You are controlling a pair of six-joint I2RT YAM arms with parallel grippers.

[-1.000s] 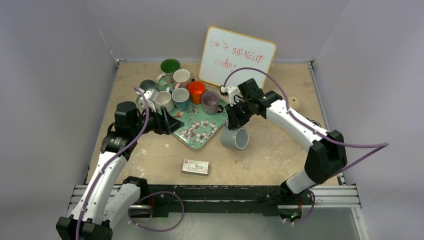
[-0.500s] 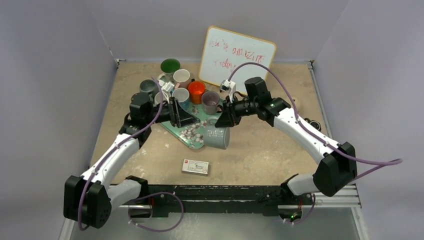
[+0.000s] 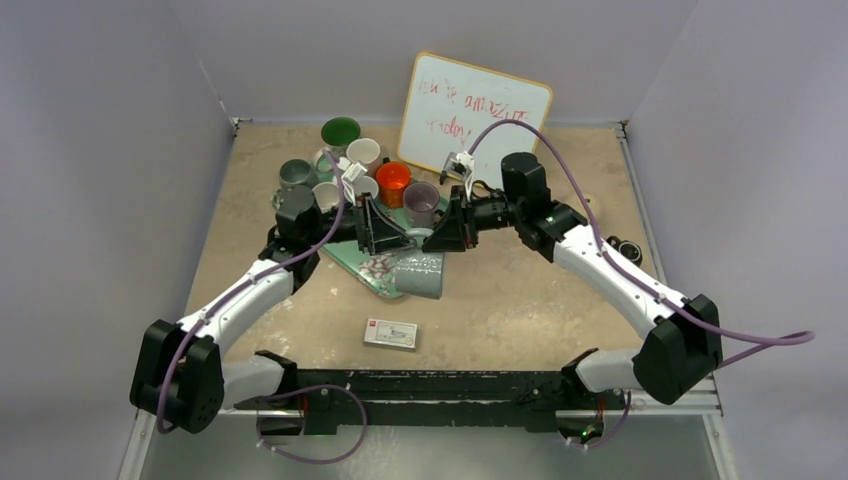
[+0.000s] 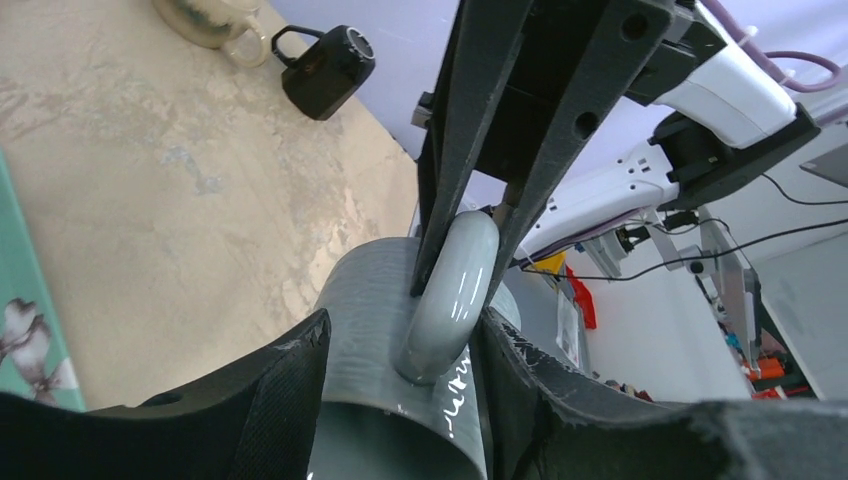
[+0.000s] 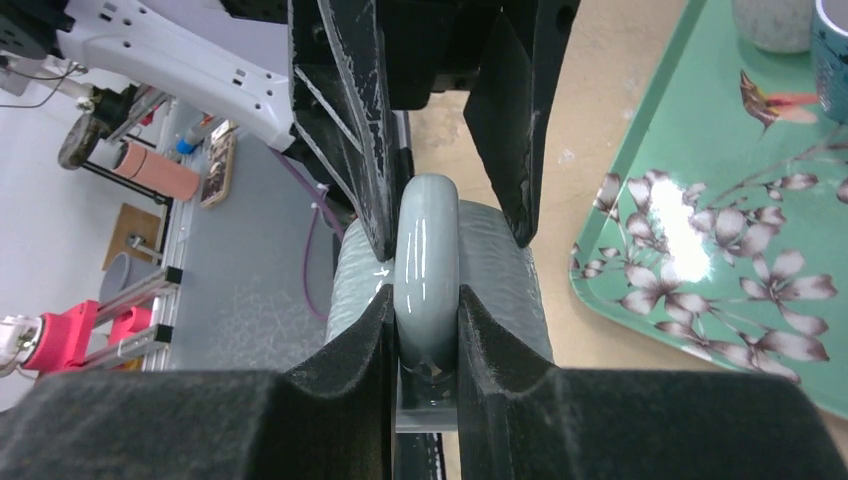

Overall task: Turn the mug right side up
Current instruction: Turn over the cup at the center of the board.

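A small flat card box (image 3: 391, 333) lies on the table (image 3: 560, 300) on the near side of both pincers, well apart from them. Next comes the grey mug (image 3: 420, 277), directly beneath the two pincer tips. It hangs on its side with its handle (image 5: 427, 250) uppermost, and its body is well clear of the table.

The right pincer (image 5: 427, 310) is clamped tight on that handle, one finger pressed to each flank of the loop. The left pincer (image 4: 402, 322) meets it from the opposite side, tip to tip. Its fingers straddle the same handle but stand apart from it, one close beside the loop and the other clear of it, so it grips nothing.

A green floral tray (image 5: 700, 180) lies under the left pincer and just beside the mug. Beyond both pincers, upright mugs crowd the tray's far end, among them an orange one (image 3: 393, 178) and a green one (image 3: 340, 132). Off to the right pincer's outer side sits a small black mug (image 4: 325, 70). Farthest away, a whiteboard (image 3: 475, 110) with red writing leans against the back wall.
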